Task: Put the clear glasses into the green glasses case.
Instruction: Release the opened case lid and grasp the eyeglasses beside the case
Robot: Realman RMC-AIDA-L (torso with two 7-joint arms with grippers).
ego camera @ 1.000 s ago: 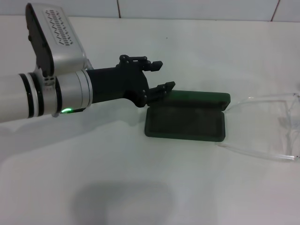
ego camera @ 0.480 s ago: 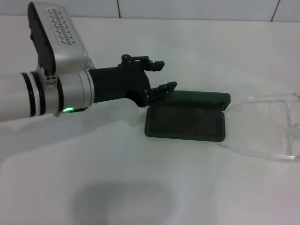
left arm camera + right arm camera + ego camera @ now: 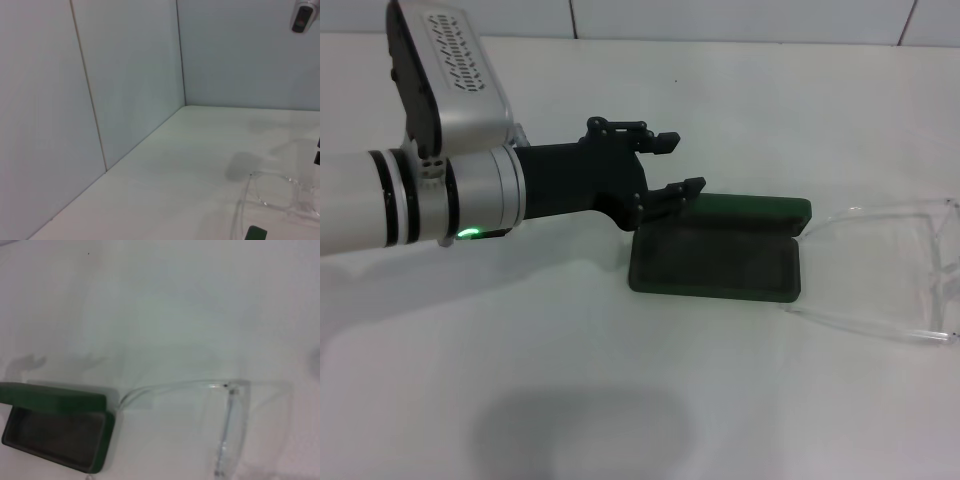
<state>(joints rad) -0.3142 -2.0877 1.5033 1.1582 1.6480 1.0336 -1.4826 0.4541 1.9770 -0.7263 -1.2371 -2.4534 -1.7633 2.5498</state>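
Head view: left gripper jaws apart by felt-lined green glasses case, clear glasses adj.

We see the left arm: white-silver cylinder, black ring bands, a small green light on its underside. A silver box with a perforated face and black edge sits on top. The left gripper is matte black, with two short jointed fingers and small visible screws.
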